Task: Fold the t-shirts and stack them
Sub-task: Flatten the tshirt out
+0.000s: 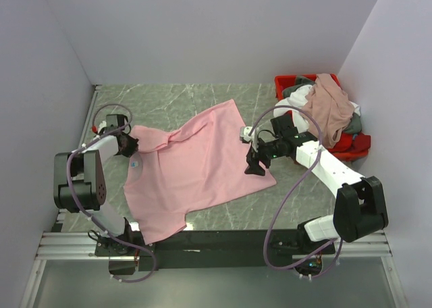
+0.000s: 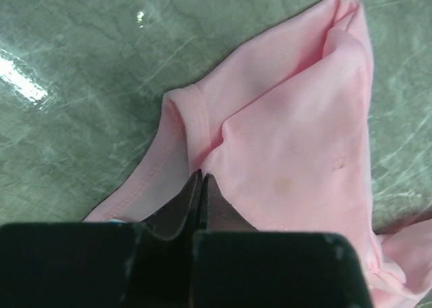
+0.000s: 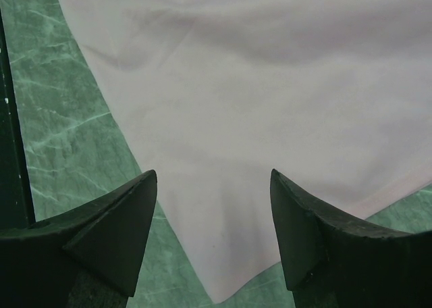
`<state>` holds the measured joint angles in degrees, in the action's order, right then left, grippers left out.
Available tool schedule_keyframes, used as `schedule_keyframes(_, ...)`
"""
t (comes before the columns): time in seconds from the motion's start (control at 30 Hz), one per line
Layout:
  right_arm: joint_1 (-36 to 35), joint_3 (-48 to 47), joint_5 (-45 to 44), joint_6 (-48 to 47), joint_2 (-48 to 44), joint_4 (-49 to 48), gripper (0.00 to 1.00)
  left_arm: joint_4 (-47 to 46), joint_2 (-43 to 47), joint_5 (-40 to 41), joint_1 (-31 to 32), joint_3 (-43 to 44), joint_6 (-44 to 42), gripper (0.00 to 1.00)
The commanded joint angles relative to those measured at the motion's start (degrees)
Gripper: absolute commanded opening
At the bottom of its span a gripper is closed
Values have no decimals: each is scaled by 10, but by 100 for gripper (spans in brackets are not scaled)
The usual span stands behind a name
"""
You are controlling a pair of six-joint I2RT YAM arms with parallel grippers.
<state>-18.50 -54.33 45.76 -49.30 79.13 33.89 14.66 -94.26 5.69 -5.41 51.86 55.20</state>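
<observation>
The light pink t-shirt lies spread on the green marble table, with its upper left sleeve bunched up. My left gripper is at that bunched part. In the left wrist view its jaws are shut on a fold of the pink cloth beside a hemmed edge. My right gripper hovers open over the shirt's right corner. In the right wrist view the fingers straddle that corner and hold nothing. The dusty rose shirt tops a pile at the back right.
A red bin stands at the back right, against the right wall. The pile over it holds grey, white and red cloth. Walls close in on the left, back and right. A dark rail runs along the near edge.
</observation>
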Motion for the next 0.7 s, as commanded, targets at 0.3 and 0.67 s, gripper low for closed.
schedule_keyframes(0.3,7,-23,3,3,0,-4,74,-10,-73,-52,-8,211,6,0)
schedule_keyframes(0.67,14,-27,-24,6,3,-4,74,60,-267,-125,-29,553,-4,59)
